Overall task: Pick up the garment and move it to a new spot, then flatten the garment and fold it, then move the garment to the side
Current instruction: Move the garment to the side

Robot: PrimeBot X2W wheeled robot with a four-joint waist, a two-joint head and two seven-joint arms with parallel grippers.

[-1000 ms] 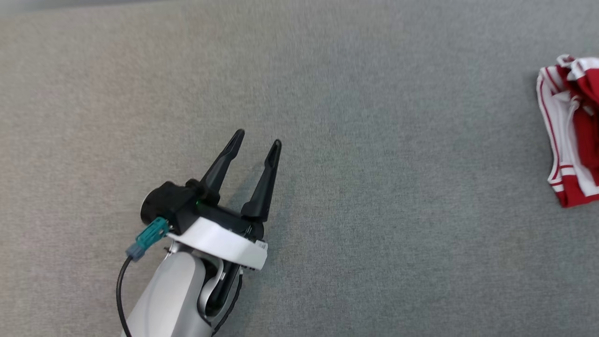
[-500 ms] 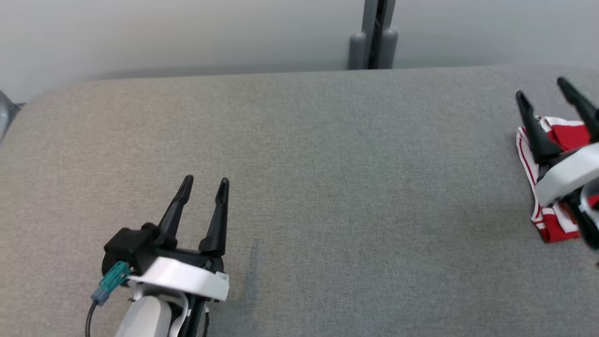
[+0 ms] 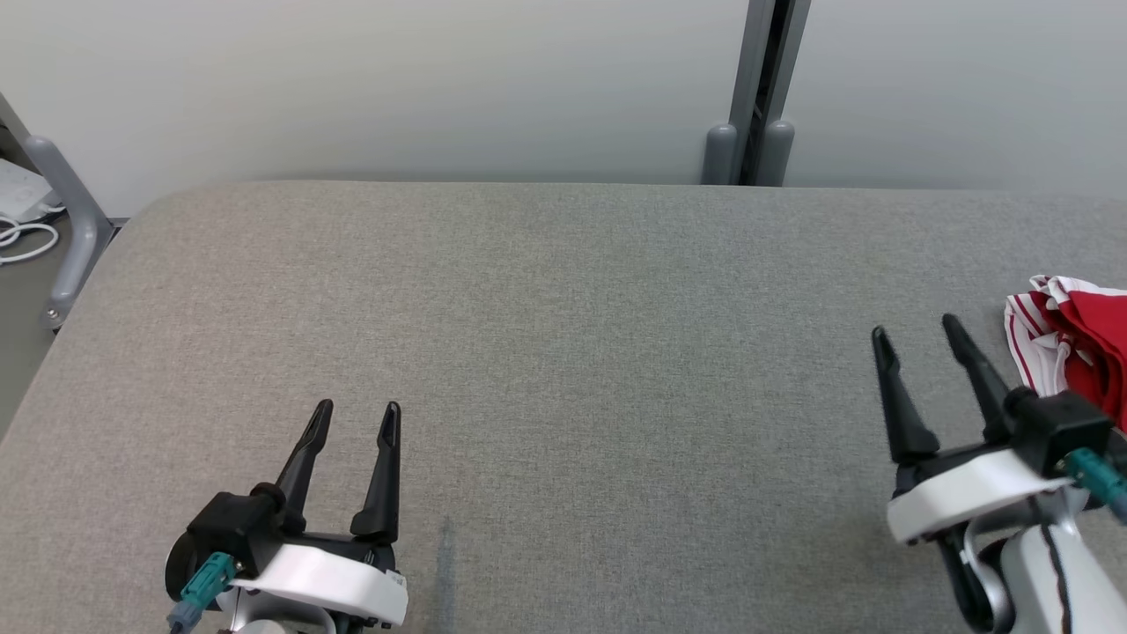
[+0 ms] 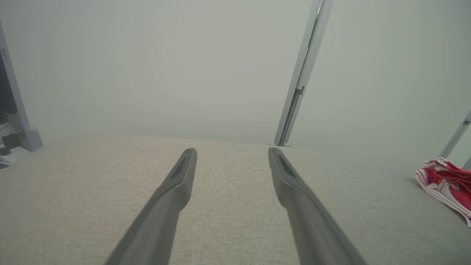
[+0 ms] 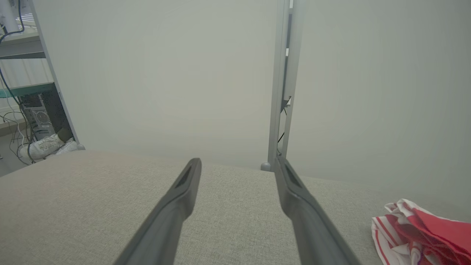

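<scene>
The garment (image 3: pixel 1090 339) runs off the right edge (head view) — its lower part hidden behind the right gripper (image 3: pixel 914 327).

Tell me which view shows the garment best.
The right wrist view: the garment lies nearest there, its stripes and crumpled folds clear, though the frame's corner crops it. The left wrist view shows it small at the far right edge. The head view shows it cut by the right edge, partly behind the right end effector.

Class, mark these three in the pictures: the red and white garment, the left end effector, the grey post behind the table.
garment (image 3: pixel 1092 339), head view, red fold near its middle.
left end effector (image 3: pixel 358 408), head view, gap midway between its fingertips.
grey post (image 3: pixel 748 88), head view, its pale left face.
</scene>
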